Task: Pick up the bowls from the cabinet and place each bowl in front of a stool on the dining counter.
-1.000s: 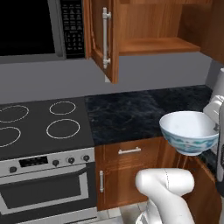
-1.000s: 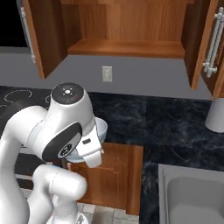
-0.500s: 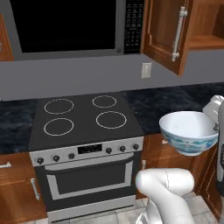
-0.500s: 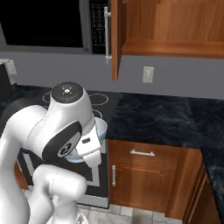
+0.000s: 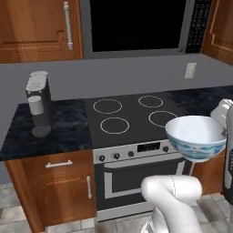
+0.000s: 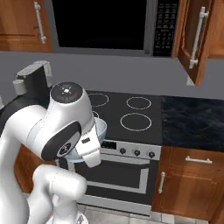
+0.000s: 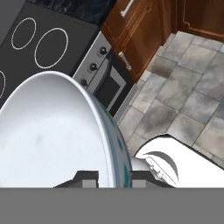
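Floor: grey stone tiles [image 7: 183, 96] lie below the hand, at the foot of the wooden lower cabinets.
Gripper: the gripper [image 7: 114, 178] is pinched narrow on the rim of the white bowl, one fingertip inside the wall and one outside.
Bowl: the white bowl [image 5: 196, 135] with its blue-green pattern hangs upright in the air in front of the oven, low on the arm's right side; it is empty.
Progress: one bowl is out of the cabinet and in hand. My judgement is that this is the carry step, and the larger part remains: setting this bowl on the dining counter before a stool, then fetching any other.
Oven: the oven front [image 5: 136, 175] with its row of knobs sits just behind the bowl.
Cooktop: four ring burners on the black stove top [image 5: 132, 116].
Worktop: dark marbled worktop with a grey coffee machine [image 5: 37, 104] standing on it.
Wall: black microwave [image 6: 105, 24] above the stove, and beside it the wall cabinet [image 6: 197, 39] with its door open.
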Motion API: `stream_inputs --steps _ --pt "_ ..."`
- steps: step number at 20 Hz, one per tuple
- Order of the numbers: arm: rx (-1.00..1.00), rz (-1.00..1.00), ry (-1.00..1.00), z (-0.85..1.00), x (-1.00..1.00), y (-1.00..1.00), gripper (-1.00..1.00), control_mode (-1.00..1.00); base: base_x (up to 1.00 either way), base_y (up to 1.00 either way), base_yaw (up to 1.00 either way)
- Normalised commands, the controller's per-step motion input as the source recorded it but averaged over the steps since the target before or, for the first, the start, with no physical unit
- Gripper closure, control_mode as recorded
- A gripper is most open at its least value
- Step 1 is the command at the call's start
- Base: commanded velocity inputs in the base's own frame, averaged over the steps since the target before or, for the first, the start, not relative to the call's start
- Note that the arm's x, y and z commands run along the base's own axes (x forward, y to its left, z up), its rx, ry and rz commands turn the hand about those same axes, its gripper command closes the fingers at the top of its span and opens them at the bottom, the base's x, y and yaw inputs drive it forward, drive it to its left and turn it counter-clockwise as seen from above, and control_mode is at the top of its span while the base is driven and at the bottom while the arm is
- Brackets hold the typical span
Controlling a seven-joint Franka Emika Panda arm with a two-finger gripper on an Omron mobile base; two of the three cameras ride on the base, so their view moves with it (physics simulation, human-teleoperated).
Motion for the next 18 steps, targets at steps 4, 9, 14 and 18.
stream_inputs --steps 4,9,14,18 --pt "0.0 0.0 0.0 0.0 0.0 0.0 1.0 1.0 0.0 1.0 0.07" --pt "0.0 0.0 0.0 0.0 0.0 0.0 1.0 1.0 0.0 1.0 0.12" --pt "0.0 0.0 0.0 0.0 0.0 0.0 1.0 1.0 0.01 1.0 0.16" --pt "0.0 0.0 0.0 0.0 0.0 0.0 1.0 1.0 0.07 1.0 0.21"
